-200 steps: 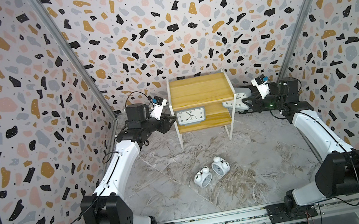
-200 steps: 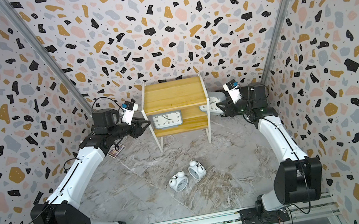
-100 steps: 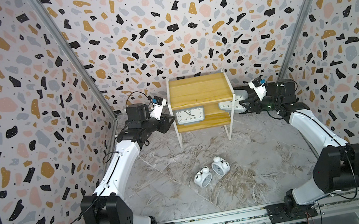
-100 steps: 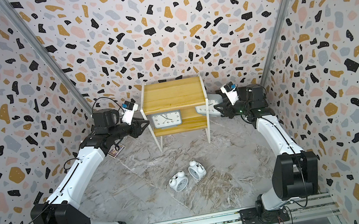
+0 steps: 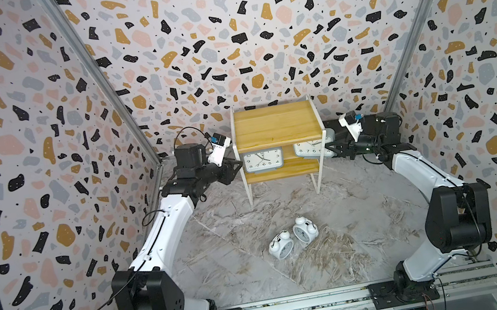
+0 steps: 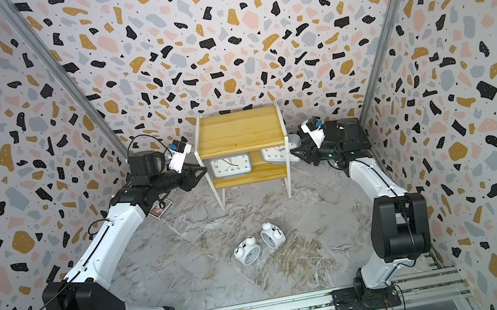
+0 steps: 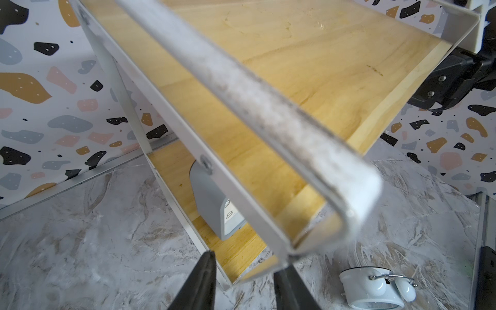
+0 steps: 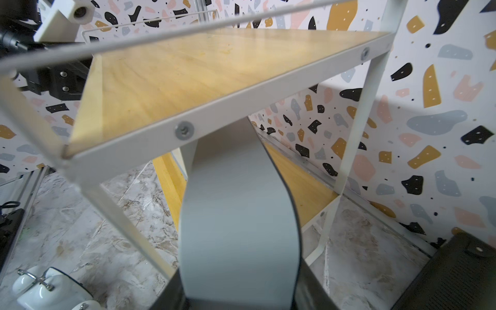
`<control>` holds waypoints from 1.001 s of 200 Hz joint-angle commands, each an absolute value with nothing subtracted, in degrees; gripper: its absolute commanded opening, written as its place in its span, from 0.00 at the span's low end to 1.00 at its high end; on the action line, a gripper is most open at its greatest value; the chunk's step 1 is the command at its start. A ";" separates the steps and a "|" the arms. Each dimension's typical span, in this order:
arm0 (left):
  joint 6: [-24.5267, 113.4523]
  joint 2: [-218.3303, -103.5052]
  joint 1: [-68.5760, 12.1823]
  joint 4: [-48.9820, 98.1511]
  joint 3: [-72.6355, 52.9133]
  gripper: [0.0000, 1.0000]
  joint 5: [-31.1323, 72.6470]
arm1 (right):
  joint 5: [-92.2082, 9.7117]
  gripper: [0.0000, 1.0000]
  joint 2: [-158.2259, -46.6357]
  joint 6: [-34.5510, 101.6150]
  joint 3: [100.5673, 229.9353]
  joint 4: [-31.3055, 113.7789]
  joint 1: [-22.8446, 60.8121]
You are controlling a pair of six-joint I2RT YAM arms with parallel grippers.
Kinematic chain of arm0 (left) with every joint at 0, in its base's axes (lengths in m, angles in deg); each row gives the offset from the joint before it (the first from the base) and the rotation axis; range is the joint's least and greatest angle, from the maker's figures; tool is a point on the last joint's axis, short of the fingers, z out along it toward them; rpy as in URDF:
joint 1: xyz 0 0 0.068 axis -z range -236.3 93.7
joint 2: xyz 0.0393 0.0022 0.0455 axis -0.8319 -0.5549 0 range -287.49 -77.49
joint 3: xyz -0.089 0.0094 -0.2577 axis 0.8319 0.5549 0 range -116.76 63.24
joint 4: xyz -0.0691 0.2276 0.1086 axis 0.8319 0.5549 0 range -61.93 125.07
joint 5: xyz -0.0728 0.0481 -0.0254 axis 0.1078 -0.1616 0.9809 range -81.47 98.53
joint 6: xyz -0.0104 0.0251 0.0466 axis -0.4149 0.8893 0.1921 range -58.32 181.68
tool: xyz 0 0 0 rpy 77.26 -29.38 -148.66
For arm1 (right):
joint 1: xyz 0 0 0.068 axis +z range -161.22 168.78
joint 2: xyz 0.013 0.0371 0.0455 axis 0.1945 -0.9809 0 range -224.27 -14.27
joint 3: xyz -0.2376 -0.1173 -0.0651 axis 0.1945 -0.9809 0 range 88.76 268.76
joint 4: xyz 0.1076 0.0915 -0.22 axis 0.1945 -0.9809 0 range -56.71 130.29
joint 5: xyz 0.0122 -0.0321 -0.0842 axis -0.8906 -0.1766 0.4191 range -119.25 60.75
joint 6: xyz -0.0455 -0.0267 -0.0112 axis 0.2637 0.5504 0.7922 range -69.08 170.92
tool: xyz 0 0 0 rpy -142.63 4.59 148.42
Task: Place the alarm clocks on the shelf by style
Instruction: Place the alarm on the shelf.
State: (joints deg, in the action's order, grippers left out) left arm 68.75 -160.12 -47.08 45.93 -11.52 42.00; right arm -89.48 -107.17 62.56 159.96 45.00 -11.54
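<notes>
Far left: left hand [image 5: 237, 165]. Reaches in level toward the shelf [image 5: 276, 124], tip right at the front left post. Stands partly open, black fingers [image 7: 204, 279] apart, the corner of the lower frame showing between them. Grips nothing; touching the frame or not, cannot tell. Next, the shelf itself: stands on thin white legs at the back of the marble desk [image 5: 222, 252], close to the speckled wall, top board bare. At the left end of the lower board: first grey clock [image 5: 262, 159]. Stands upright, white face to the front, apart from both hands. Further forward, well apart from the shelf, out on the open desk: white bell clock [image 5: 281, 248] and second white bell clock [image 5: 305, 234]. Stand upright with faces to the front, just beside each other. At the right end of the lower tier: second grey clock [image 5: 309, 149]. Sits tilted, right end lower, partly under the top board and partly out past the front right post; resting on the lower board or not, cannot tell. Far right: right hand [image 5: 332, 148]. Reaches in from the shelf's right side and clamps that clock's grey casing between both fingers. Near it on the desk, seen best in the right wrist view: black case [image 8: 456, 271].
</notes>
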 commanded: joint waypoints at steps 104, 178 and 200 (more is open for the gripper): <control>67.89 -159.85 -47.95 44.41 -11.54 0.37 40.59 | -99.63 0.25 -110.11 63.37 162.59 49.86 -11.62; 68.37 -159.98 -47.95 44.53 -11.34 0.37 41.59 | -101.01 0.25 -113.52 58.58 162.81 56.69 -11.33; 68.46 -160.03 -47.95 44.52 -11.30 0.37 41.80 | -101.23 0.25 -114.20 58.40 163.03 56.72 -11.14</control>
State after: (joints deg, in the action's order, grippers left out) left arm 68.34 -160.12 -47.19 46.00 -11.45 42.09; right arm -98.35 -115.04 60.11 160.09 52.76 -11.49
